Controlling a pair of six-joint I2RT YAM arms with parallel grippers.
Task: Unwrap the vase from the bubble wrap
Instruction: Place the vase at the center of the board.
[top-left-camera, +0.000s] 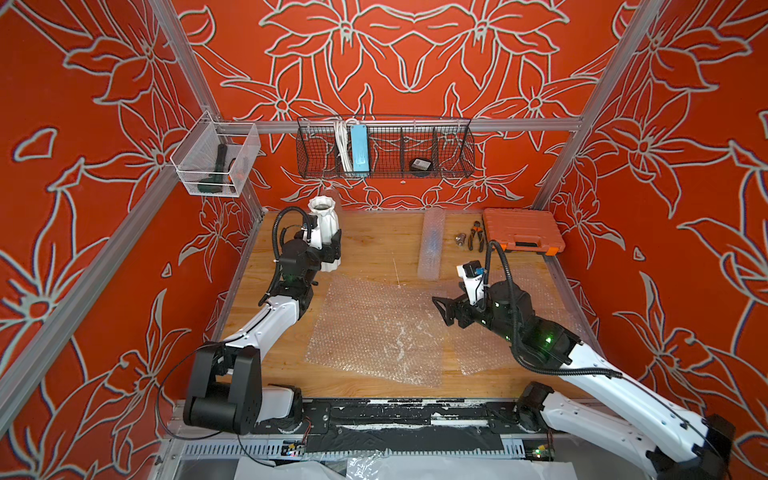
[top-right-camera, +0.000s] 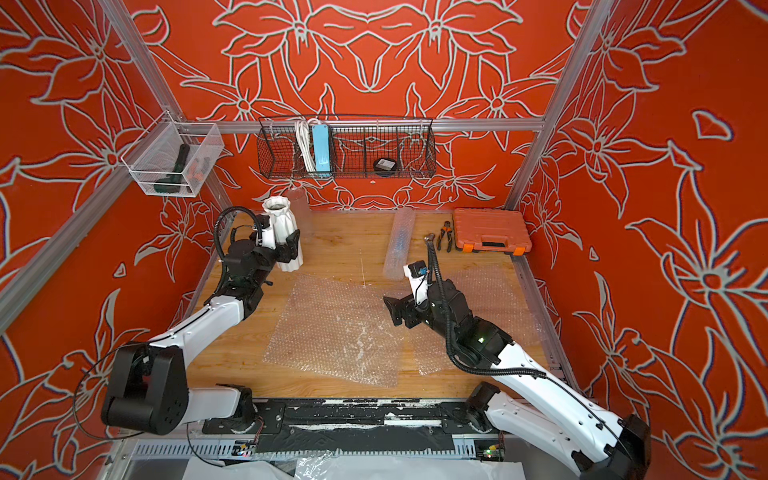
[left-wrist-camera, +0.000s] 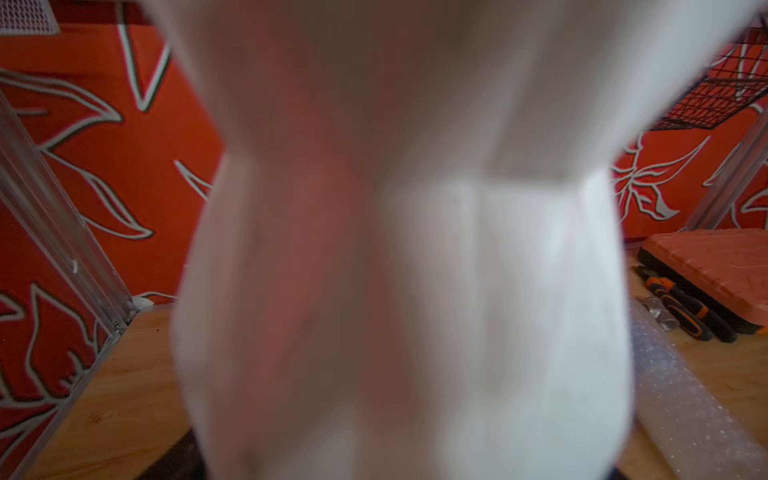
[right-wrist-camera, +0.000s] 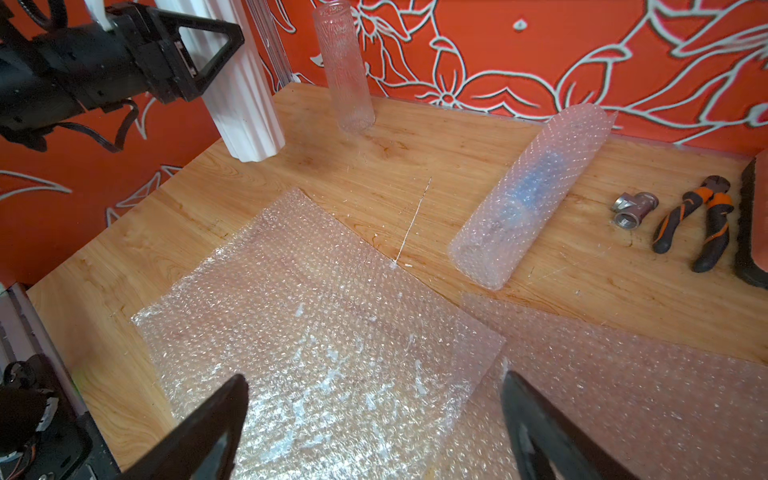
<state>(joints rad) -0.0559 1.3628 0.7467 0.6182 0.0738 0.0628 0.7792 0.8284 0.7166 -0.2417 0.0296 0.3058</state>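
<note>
A white ribbed vase (top-left-camera: 325, 224) (top-right-camera: 282, 224) stands upright and bare at the table's back left corner. It fills the left wrist view as a blur (left-wrist-camera: 415, 249). My left gripper (top-left-camera: 332, 249) (top-right-camera: 291, 245) is shut on its lower body, one black finger (right-wrist-camera: 203, 54) crossing it in the right wrist view. A flat sheet of bubble wrap (top-left-camera: 374, 328) (right-wrist-camera: 324, 332) lies mid-table, and a second sheet (right-wrist-camera: 623, 395) lies to its right. My right gripper (top-left-camera: 442, 309) (right-wrist-camera: 374, 399) hovers open over the sheets' meeting edge, holding nothing.
A rolled bubble-wrap tube (top-left-camera: 432, 245) (right-wrist-camera: 532, 195) with something blue inside lies at the back centre. A clear glass cylinder (right-wrist-camera: 343, 70) stands behind the vase. Pliers (top-left-camera: 476, 235), a metal fitting (top-left-camera: 459, 239) and an orange tool case (top-left-camera: 521, 230) sit back right. Wire baskets (top-left-camera: 384, 147) hang on the wall.
</note>
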